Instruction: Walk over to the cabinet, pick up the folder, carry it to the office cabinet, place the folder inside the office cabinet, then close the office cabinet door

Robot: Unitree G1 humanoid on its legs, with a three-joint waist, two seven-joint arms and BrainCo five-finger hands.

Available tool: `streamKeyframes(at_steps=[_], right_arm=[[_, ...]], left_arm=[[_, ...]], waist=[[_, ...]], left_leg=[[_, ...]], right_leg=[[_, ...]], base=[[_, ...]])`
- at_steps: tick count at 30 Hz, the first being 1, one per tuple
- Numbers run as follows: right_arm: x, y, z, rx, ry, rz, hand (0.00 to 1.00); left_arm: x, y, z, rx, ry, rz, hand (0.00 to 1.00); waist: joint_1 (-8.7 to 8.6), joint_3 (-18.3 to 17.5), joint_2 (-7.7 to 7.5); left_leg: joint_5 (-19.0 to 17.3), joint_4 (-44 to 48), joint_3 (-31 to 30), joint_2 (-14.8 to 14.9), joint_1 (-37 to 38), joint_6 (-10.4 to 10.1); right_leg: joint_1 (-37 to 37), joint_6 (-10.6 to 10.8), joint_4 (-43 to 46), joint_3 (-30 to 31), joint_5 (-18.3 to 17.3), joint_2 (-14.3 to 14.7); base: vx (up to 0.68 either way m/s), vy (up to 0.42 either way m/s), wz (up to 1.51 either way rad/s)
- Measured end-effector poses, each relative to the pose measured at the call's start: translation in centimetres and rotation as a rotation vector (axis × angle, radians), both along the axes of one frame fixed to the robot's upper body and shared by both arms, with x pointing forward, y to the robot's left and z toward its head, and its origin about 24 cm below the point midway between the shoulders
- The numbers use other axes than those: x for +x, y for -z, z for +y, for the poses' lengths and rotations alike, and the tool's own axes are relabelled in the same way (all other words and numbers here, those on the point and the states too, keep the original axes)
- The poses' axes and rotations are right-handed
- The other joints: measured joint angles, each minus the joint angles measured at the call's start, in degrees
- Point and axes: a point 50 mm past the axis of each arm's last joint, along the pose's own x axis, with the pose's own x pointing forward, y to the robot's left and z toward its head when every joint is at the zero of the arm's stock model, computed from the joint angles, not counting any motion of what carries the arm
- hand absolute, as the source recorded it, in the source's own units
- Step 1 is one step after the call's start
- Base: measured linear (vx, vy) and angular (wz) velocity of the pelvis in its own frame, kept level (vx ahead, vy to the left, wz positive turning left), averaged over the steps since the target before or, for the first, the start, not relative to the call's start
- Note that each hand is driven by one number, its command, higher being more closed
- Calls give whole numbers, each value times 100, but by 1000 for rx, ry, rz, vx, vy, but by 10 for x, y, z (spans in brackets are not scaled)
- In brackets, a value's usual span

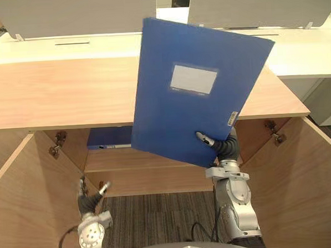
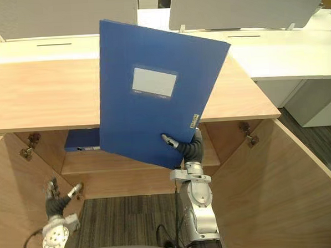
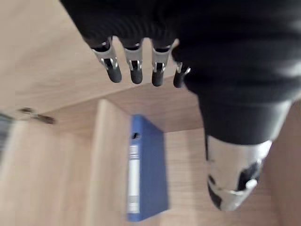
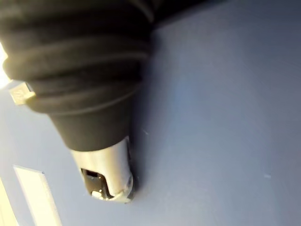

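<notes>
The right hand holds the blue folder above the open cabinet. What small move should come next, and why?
Probably lower the folder and tip it flat toward the shelf: the right hand pinches its lower corner, it stands above the cabinet top, and the doors are open.

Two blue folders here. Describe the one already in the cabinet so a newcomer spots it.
Look into the open light-wood cabinet, under its top. On the inner shelf, left of centre, a blue folder lies flat. Unlike the big blue label-window folder held up by the right hand, it is stowed.
</notes>
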Motion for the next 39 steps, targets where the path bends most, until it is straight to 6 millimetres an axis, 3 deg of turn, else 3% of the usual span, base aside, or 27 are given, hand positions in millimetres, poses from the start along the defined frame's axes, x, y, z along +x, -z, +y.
streamKeyframes(at_steps=[6, 12, 16, 19, 23, 27, 31, 39], right_arm=[[0, 7, 19, -50, -120, 30, 100], [4, 32, 37, -250, -272, 119, 100], [24, 12, 54, -423, -365, 6, 100], [44, -5, 68, -615, -411, -97, 100], [46, -5, 78, -736, -458, -124, 100], [50, -15, 71, -820, -436, -170, 100], [51, -49, 54, -809, -338, -278, 100], [70, -100, 11, -523, -134, -345, 100]], left_arm=[[-43, 51, -1, -83, 15, 317, 0], [-42, 58, 12, -52, 66, 388, 0], [-12, 51, 15, -16, 133, 335, 0], [25, 39, 13, 14, 185, 250, 0], [46, 28, 12, 41, 229, 188, 0], [66, 12, 10, 51, 241, 82, 0], [92, -13, 8, 46, 253, -59, 0], [132, -57, -8, 17, 312, -302, 0]], waist=[[72, 64, -29], [108, 325, -44], [103, 1016, -50], [102, 1603, 17], [156, 1804, 49], [185, 2040, 168], [179, 2256, 207], [266, 2545, 221]], left_leg=[[0, 14, -25, 0, -44, -3], [11, 78, -25, 6, -221, -14], [-100, 757, 63, 40, -1022, 25], [-578, 2236, -18, 212, -2231, 75], [-877, 3199, -93, 323, -3149, 89], [-1315, 4328, -96, 552, -4197, 82], [-1434, 5004, -122, 715, -5145, 139], [-1521, 5851, -302, 869, -6481, 119]], right_leg=[[-26, -4, -16, -21, -14, 7], [-242, -17, 69, 2, -3, 9], [-1140, -71, 848, 176, -123, -49], [-2198, -92, 1954, 223, -430, -76], [-3134, -102, 2945, 282, -732, -95], [-4203, -125, 3977, 370, -1094, -90], [-5149, -154, 4572, 444, -1129, -55], [-6474, -260, 5493, 410, -1312, -48]], base=[[-2, -3, 1], [-42, -17, -2], [-132, -6, -14], [-236, -18, -1], [-190, 16, 4], [-205, -4, -11], [-200, -9, -10], [-81, -38, 3]])
